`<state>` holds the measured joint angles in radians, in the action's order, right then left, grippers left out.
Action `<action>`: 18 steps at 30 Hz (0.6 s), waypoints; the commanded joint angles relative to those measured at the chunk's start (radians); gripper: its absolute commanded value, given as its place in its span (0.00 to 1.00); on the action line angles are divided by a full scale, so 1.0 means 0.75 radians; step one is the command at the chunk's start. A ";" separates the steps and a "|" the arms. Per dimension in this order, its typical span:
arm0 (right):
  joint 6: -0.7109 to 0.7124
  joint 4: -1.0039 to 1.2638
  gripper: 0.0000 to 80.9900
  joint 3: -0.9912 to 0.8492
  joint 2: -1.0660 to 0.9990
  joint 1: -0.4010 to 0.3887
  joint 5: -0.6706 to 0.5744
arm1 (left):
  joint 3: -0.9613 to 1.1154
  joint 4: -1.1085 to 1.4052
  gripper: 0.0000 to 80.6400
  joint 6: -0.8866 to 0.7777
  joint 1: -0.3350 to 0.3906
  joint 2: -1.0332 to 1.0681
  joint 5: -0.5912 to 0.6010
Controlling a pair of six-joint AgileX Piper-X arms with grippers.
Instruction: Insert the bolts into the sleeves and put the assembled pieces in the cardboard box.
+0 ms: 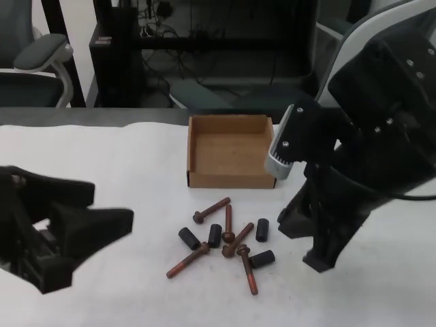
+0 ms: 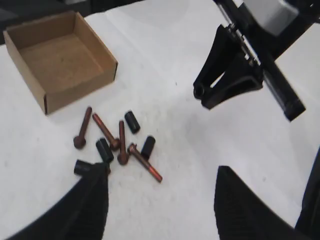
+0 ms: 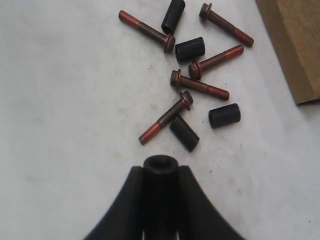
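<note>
Several copper-coloured bolts [image 1: 211, 210] and black sleeves [image 1: 214, 235] lie mixed in a loose pile on the white bench, just in front of the open cardboard box [image 1: 197, 153]. My right gripper [image 3: 160, 175] is shut on one black sleeve [image 3: 161, 192], held roughly level with its open bore facing the pile. It hovers to the right of the pile [image 1: 303, 242]. My left gripper [image 2: 160, 210] stands open on the left side of the bench [image 1: 112, 204], with nothing between its fingers [image 2: 90, 210] and the pile a little beyond them.
The box [image 2: 30, 75] holds nothing. White bench surface spreads free around the pile. Office chairs and a dark desk frame stand beyond the bench's far edge.
</note>
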<state>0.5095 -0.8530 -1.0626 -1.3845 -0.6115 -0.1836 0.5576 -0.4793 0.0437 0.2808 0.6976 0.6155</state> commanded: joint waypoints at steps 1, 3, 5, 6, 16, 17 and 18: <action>-0.055 0.029 0.01 0.061 0.069 -0.009 -0.022 | 0.044 -0.065 0.77 0.082 0.034 0.059 -0.013; -0.091 0.069 0.01 0.117 0.118 -0.016 -0.022 | 0.051 -0.068 0.77 0.113 0.050 0.094 -0.013; -0.139 0.115 0.01 0.170 0.171 -0.019 -0.022 | 0.056 -0.078 0.77 0.128 0.066 0.138 -0.017; -0.162 0.136 0.01 0.191 0.193 -0.019 -0.022 | 0.055 -0.078 0.77 0.128 0.075 0.162 -0.020; -0.351 0.422 0.01 0.372 0.394 -0.019 -0.022 | 0.060 -0.076 0.77 0.161 0.170 0.439 -0.041; -0.364 0.456 0.01 0.384 0.402 -0.019 -0.022 | 0.066 -0.076 0.77 0.188 0.184 0.473 -0.041; -0.377 0.479 0.01 0.393 0.408 -0.019 -0.022 | 0.074 -0.081 0.77 0.214 0.194 0.502 -0.045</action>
<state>0.2567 -0.5479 -0.7806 -1.0988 -0.6248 -0.1859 0.5975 -0.5385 0.1651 0.4095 1.0398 0.5895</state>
